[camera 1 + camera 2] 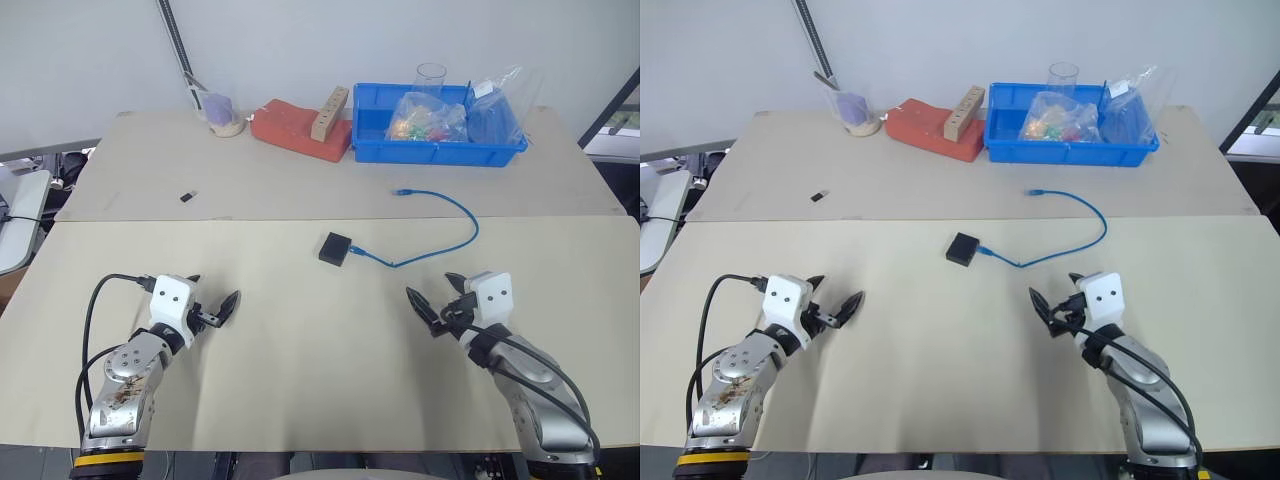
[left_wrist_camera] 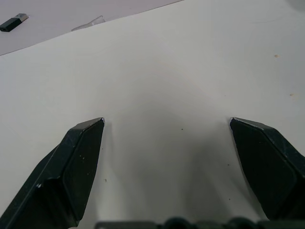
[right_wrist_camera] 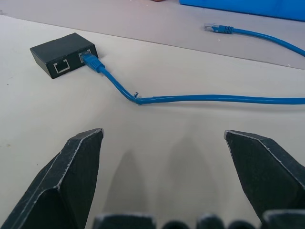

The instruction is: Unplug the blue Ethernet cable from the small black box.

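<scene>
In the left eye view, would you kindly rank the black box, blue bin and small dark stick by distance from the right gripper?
1. Black box, mid-table, ahead-left of the right gripper.
2. Blue bin, at the far edge.
3. Dark stick, far left.

Head stereo pair high over table (image 1: 300, 350) — wrist cameras low, forward-facing.

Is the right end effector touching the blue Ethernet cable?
Apart. The right wrist view shows bare table between the right end effector and the blue Ethernet cable.
</scene>
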